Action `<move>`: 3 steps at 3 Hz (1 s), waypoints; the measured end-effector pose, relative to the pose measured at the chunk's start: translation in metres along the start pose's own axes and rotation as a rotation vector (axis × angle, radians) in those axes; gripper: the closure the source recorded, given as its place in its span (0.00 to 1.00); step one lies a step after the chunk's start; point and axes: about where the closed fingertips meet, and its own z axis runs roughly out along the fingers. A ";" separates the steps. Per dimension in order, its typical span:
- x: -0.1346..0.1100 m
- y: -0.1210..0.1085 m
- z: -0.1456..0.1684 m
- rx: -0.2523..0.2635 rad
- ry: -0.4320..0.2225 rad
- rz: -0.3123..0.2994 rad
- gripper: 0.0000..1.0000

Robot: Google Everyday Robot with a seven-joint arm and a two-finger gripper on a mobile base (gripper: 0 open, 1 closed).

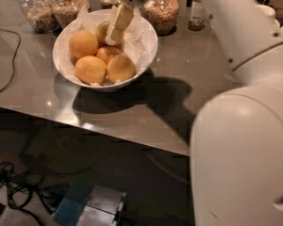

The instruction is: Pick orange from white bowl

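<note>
Where the white bowl (135,76) sits at upper left on the tabletop (179,102), the pincer (112,36) hangs at the rear orange (101,31); its grip cannot be told.

The arm (236,36) reaches far forward, its tool (112,35) pointing downward at a slant.
</note>
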 end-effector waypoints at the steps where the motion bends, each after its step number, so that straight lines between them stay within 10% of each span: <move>1: -0.008 0.006 -0.062 0.090 0.058 0.006 0.00; 3: -0.026 0.037 -0.044 -0.097 0.097 -0.106 0.00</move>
